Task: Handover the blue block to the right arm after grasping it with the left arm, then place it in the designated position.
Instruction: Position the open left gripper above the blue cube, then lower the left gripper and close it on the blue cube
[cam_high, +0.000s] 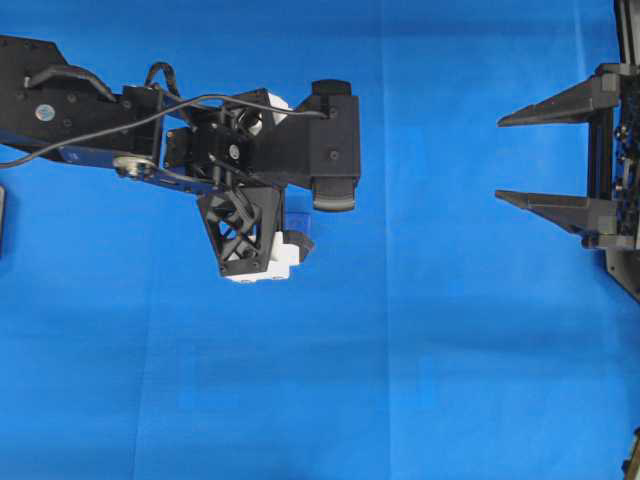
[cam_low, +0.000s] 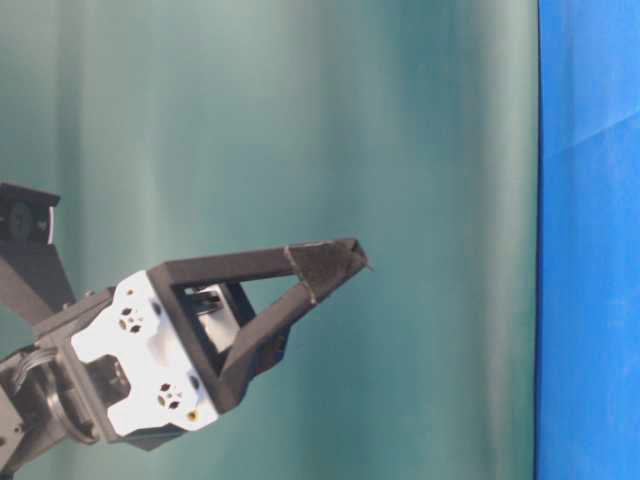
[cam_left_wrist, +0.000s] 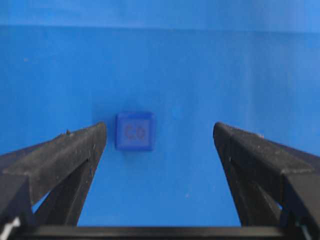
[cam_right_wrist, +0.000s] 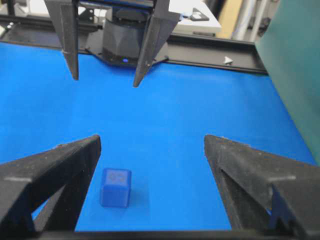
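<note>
One blue block on cloth; two end effectors, left, right, both spread, empty.

One blue block — two grippers — likely nothing else.

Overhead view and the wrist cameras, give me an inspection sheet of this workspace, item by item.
Surface: blue cloth, flat, with faint fold lines.
Job's things: blue block lies on the cloth below the left fingers, nearer the one on the view's left, not gripped; a marking shows on its top face.
Clutter: nothing seen.
Grippers: left gripper open, high above the block; right gripper open and empty at the right edge of the overhead view.
Cables: black cable loops along the left arm, off the cloth.
Surroundings: teal backdrop beside the cloth.
</note>
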